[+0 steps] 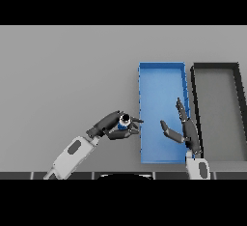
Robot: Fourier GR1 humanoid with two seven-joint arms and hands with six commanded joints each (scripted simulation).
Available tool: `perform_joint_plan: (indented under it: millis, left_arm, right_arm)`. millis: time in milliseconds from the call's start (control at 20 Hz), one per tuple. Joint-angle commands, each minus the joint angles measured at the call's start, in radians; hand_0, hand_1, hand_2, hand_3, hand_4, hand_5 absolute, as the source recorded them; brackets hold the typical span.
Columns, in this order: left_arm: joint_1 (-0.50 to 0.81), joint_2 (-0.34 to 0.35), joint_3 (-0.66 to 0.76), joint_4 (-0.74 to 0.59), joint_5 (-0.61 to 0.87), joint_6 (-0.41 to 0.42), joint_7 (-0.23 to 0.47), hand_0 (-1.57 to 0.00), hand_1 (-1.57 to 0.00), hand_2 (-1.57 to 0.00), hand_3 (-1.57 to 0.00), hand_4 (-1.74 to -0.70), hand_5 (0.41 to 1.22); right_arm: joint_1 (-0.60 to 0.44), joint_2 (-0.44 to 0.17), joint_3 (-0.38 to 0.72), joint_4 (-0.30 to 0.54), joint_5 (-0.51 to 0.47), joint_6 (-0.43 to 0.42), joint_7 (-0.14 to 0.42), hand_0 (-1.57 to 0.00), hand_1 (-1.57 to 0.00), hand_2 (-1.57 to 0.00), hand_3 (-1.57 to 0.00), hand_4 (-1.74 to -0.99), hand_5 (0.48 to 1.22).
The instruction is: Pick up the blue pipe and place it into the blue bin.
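Grey table (67,75): blue bin (161,68), black bin (214,66) side by side, right half.

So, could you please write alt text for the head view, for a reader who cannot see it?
The left hand grips the blue pipe just left of the blue bin. The right hand hovers open over the bin's right side, and a black bin stands beside it on the grey table.

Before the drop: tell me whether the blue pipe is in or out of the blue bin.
Out. The small blue pipe is held in the left hand, just left of the blue rectangular bin.
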Motion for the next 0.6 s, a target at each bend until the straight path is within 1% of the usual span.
perform_joint_plan:
  millis: [0, 50, 100, 150, 200, 300, 450, 500, 550]
  left_arm:
    - [0.007, 0.008, 0.002, 0.002, -0.006, 0.002, -0.001, -1.57, -1.57, -1.57, -1.44, -1.73, 1.22]
    - [-0.002, 0.005, 0.008, 0.013, -0.003, -0.001, 0.003, -1.57, -1.57, -1.57, -1.44, -1.73, 1.221]
    - [-0.002, 0.011, 0.013, 0.007, 0.004, -0.005, 0.008, -1.57, -1.57, -1.57, -1.44, -1.73, 1.221]
    - [-0.003, 0.008, 0.012, 0.008, 0.007, -0.007, 0.01, -1.57, -1.57, -1.57, -1.44, -1.73, 1.221]
    - [-0.014, 0.009, 0.015, 0.003, 0.008, -0.009, 0.015, -1.57, -1.57, -1.57, -1.44, -1.73, 1.221]
    - [-0.012, 0.015, 0.013, 0.001, -0.002, -0.009, 0.014, -1.57, -1.57, -1.57, -1.44, -1.73, 1.221]
    - [0.005, 0.004, 0.002, 0.006, -0.016, -0.003, 0.012, -1.57, -1.57, -1.57, -1.44, -1.73, 1.221]
    - [0.001, -0.002, 0.001, 0.014, -0.017, -0.007, 0.009, -1.57, -1.57, -1.57, -1.44, -1.73, 1.221]
    - [-0.008, -0.001, 0.006, 0.013, -0.014, -0.007, 0.02, -1.57, -1.57, -1.57, -1.44, -1.73, 1.221]
  right_arm:
    - [0.005, -0.004, -0.001, -0.01, -0.014, 0.012, -0.021, 0.0, 0.0, 0.0, 0.0, -1.191, 0.619]
    - [0.0, -0.015, -0.007, -0.036, -0.051, 0.04, -0.035, 0.0, 0.0, 0.0, 0.0, -1.195, 0.61]
    - [-0.011, -0.024, -0.011, -0.06, -0.117, 0.084, -0.01, 0.0, 0.0, 0.0, 0.0, -1.197, 0.604]
    - [-0.022, -0.046, -0.012, -0.094, -0.173, 0.129, 0.014, 0.0, 0.0, 0.0, 0.0, -1.199, 0.593]
    - [-0.039, -0.068, -0.013, -0.121, -0.217, 0.159, 0.058, 0.0, 0.0, 0.0, 0.0, -1.203, 0.573]
    - [-0.068, -0.127, -0.003, -0.177, -0.296, 0.234, 0.105, 0.0, 0.0, 0.0, 0.0, -1.232, 0.55]
    - [-0.139, -0.193, 0.041, -0.265, -0.345, 0.292, 0.197, 0.0, 0.0, 0.0, 0.0, -1.274, 0.518]
    - [-0.16, -0.21, 0.056, -0.288, -0.364, 0.311, 0.221, 0.0, 0.0, 0.0, 0.0, -1.286, 0.52]
    - [-0.184, -0.213, 0.078, -0.305, -0.383, 0.326, 0.243, 0.0, 0.0, 0.0, 0.0, -1.297, 0.523]
